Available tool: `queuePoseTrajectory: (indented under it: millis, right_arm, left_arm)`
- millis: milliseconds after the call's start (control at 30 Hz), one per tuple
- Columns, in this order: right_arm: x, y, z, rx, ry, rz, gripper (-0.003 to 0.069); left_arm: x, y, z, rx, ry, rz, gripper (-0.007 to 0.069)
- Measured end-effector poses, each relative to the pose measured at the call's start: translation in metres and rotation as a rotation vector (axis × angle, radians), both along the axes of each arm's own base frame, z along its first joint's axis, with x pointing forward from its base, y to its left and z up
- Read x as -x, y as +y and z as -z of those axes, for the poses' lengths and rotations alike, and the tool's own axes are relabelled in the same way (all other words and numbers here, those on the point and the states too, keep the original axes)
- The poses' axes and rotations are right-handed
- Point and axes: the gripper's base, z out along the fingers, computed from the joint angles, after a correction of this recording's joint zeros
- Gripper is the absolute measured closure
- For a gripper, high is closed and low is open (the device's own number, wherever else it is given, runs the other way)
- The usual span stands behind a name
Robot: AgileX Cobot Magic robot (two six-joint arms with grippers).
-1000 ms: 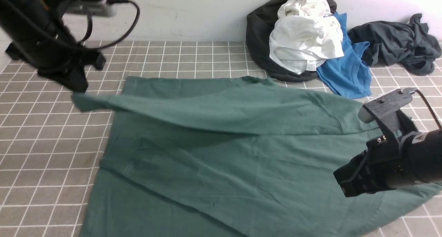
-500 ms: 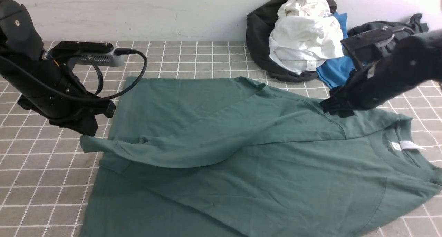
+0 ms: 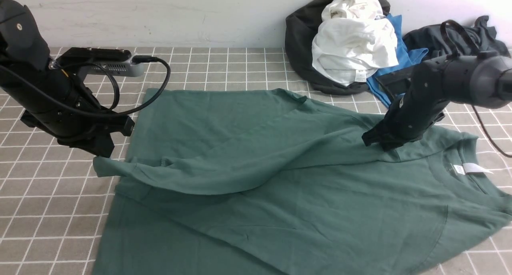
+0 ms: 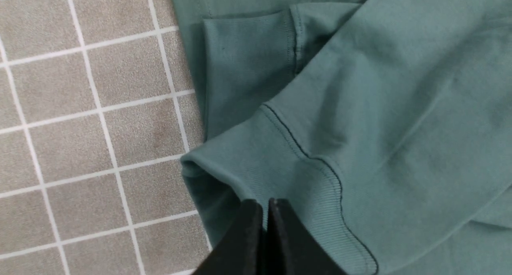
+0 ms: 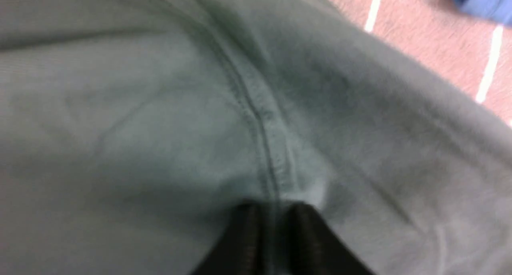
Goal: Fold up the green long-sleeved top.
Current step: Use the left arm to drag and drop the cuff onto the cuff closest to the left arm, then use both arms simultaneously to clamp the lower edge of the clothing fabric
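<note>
The green long-sleeved top [image 3: 288,195] lies spread on the tiled table, neck and white tag [image 3: 470,169] at the right. One sleeve crosses the body towards the left. My left gripper [image 3: 102,153] is shut on that sleeve's ribbed cuff [image 4: 280,175], held low over the top's left edge. My right gripper [image 3: 380,145] is closing on the shoulder seam [image 5: 256,119] of the same sleeve, about to pinch a ridge of cloth. The second cuff [image 4: 244,63] lies flat below. The chest logo is hidden.
A pile of dark, white and bright blue clothes [image 3: 352,47] lies at the back right by the wall, with a dark grey garment [image 3: 456,51] beside it. Bare tiled table [image 3: 52,195] shows to the left and behind the top.
The left gripper carried the cuff down and nearer, laying the sleeve across the body. The right arm swung from the near right to the shoulder and is closing on the seam.
</note>
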Motion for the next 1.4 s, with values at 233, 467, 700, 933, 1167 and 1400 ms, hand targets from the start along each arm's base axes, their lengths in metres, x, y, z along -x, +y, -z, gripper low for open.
queuePoseTrajectory:
  millis: [233, 467, 700, 933, 1167, 1400]
  right_arm:
    - [-0.018, -0.036, -0.019, 0.042, -0.016, 0.057, 0.0659]
    - [-0.014, -0.043, -0.022, 0.013, 0.073, 0.053, 0.0659]
    - [-0.015, -0.039, -0.029, -0.008, 0.092, 0.001, 0.0578]
    - [-0.032, -0.026, -0.064, -0.087, -0.039, 0.001, 0.0429]
    - [-0.036, 0.022, -0.06, -0.173, -0.071, -0.226, 0.0535]
    - [-0.052, 0.052, 0.001, -0.231, -0.125, -0.374, 0.0667]
  left_arm:
    - [0.001, 0.0, 0.0, 0.0, 0.007, 0.006, 0.0629]
    - [0.005, 0.001, 0.006, -0.025, 0.033, 0.05, 0.0518]
    - [0.005, 0.001, 0.006, -0.024, 0.033, 0.049, 0.0357]
    - [0.001, -0.003, 0.006, 0.023, 0.006, 0.049, 0.0324]
    - [-0.004, -0.004, 0.016, 0.03, 0.021, 0.045, 0.0324]
    - [-0.005, -0.004, 0.018, 0.029, 0.028, 0.045, 0.0324]
